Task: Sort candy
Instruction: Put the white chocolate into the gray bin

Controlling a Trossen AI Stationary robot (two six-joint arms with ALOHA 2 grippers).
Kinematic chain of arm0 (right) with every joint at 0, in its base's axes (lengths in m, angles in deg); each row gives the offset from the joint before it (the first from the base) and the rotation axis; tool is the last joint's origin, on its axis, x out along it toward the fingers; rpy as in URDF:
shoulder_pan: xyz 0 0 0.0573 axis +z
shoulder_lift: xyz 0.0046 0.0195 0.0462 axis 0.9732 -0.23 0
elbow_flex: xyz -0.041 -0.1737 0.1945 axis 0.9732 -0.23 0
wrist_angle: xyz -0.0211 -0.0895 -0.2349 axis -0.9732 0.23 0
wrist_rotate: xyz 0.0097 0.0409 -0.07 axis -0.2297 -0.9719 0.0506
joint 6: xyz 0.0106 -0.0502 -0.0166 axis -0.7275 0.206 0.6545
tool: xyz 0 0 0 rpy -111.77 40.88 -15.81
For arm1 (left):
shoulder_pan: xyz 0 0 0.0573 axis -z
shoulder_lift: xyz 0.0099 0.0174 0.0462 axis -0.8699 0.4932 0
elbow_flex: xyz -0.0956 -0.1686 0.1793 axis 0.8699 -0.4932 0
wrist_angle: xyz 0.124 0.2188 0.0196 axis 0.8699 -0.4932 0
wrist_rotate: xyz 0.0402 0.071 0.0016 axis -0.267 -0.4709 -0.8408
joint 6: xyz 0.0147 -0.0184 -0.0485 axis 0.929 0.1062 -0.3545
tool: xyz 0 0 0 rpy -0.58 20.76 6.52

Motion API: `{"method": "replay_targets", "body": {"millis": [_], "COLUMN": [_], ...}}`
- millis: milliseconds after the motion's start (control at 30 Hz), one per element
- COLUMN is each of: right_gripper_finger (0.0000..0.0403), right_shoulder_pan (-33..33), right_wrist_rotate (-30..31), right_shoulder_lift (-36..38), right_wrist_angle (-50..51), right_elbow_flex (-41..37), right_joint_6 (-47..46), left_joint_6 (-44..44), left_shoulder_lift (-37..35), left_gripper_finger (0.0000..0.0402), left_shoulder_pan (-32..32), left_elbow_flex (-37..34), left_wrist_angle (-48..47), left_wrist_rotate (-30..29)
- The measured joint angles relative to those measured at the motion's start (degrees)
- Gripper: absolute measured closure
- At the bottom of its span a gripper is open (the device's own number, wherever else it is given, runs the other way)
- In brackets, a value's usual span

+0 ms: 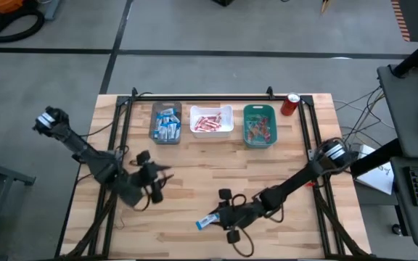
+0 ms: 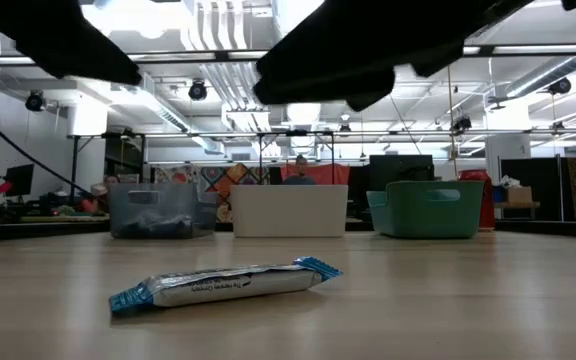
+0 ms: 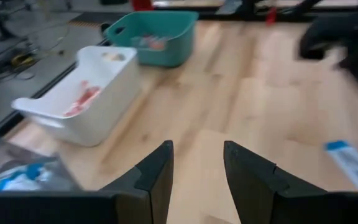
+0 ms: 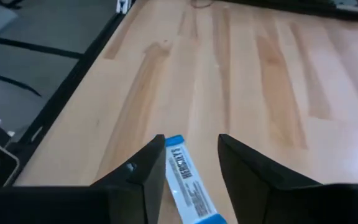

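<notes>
Blue-and-white wrapper marks the one loose candy bar (image 1: 207, 221), lying flat on the wooden bench (image 1: 194, 167) at the lower middle of the high view, well apart from the three bins along the upper edge. In that view its long axis runs nearly left to right, tilted slightly up toward the right. The right tool (image 1: 227, 215) is just beside the bar's right end; its own wrist view shows the two fingers spread, with the bar (image 4: 188, 186) lying lengthwise in the gap between them, not across it. Nothing is pinched yet. As I judge it, the coming grasp turns on this: the fingers straddle the bar's narrow width, so closing should catch its sides.

The left tool (image 1: 151, 181) sits left of centre in the high view, farther from the bar, fingers spread and empty, facing the white bin (image 3: 79, 93) and teal bin (image 3: 154, 34). The grey bin (image 1: 166, 122), upper left of the row, already holds blue-and-white bars, so it looks the likely destination.
</notes>
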Motion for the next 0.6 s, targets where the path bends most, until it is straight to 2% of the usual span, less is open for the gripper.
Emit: {"method": "replay_targets", "body": {"millis": [100,233,433,600], "right_gripper_finger": [0.0243,0.0201,0.0156,0.0153], "right_shoulder_pan": [0.0,0.0,0.0,-0.8], "right_wrist_rotate": [-0.1,-0.1,-2.0,-1.9], "right_shoulder_lift": [-3.4,-7.9,-14.3,-18.0], "right_wrist_angle": [0.7,5.8,19.0,27.8], "right_elbow_flex": [3.2,8.7,18.3,24.0], "right_joint_6": [-1.5,-4.0,-6.2,-10.6], "left_joint_6": [-2.5,-4.2,-4.9,-4.9], "left_shoulder_lift": [1.2,2.6,5.4,7.4], "left_gripper_finger": [0.0277,0.0277,0.0277,0.0277], "left_shoulder_pan": [5.1,8.7,9.9,9.9], "left_elbow_flex": [0.2,0.2,0.2,0.2], "left_wrist_angle": [0.2,0.1,0.2,0.4], "left_wrist_rotate": [-1.9,-2.6,-2.6,-2.6]}}
